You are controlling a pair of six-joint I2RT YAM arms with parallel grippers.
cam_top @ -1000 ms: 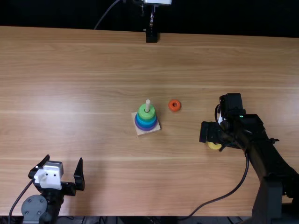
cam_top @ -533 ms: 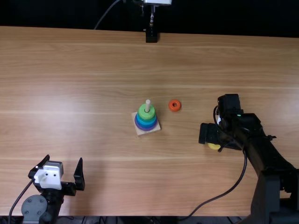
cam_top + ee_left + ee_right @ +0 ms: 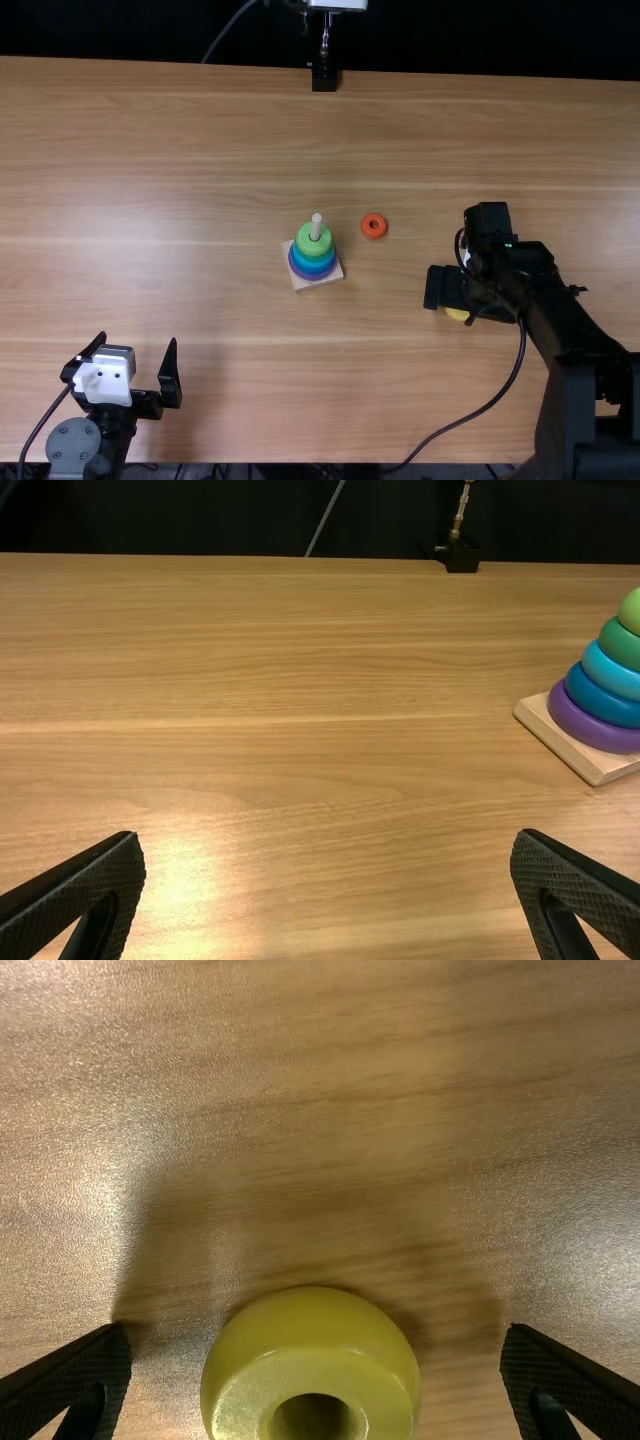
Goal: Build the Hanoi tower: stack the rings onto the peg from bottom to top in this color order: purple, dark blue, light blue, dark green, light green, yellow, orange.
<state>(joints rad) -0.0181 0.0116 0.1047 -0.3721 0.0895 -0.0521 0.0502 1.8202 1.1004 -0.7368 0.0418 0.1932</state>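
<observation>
My left gripper (image 3: 137, 343) stands open at the near left of the table, away from the stack; in its wrist view the left gripper (image 3: 328, 836) has bare wood between its fingers. My right gripper (image 3: 466, 291) is low over the yellow ring (image 3: 457, 314), partly covering it. In its wrist view the right gripper (image 3: 314, 1332) is open, the yellow ring (image 3: 312, 1345) lying between its fingers, untouched. Mid-table, the peg (image 3: 316, 222) carries purple (image 3: 590, 723), dark blue (image 3: 600, 699), light blue (image 3: 612, 672), dark green (image 3: 622, 645) and light green (image 3: 632, 612) rings, bottom to top.
The orange ring (image 3: 373, 226) lies flat just right of the stack's wooden base (image 3: 304, 284). A cable loops from the right arm toward the table's near edge. A black stand (image 3: 325, 77) is at the far edge.
The right gripper has shifted slightly left over the yellow ring, its arm moving with it. The left arm, stack and orange ring have kept still.
</observation>
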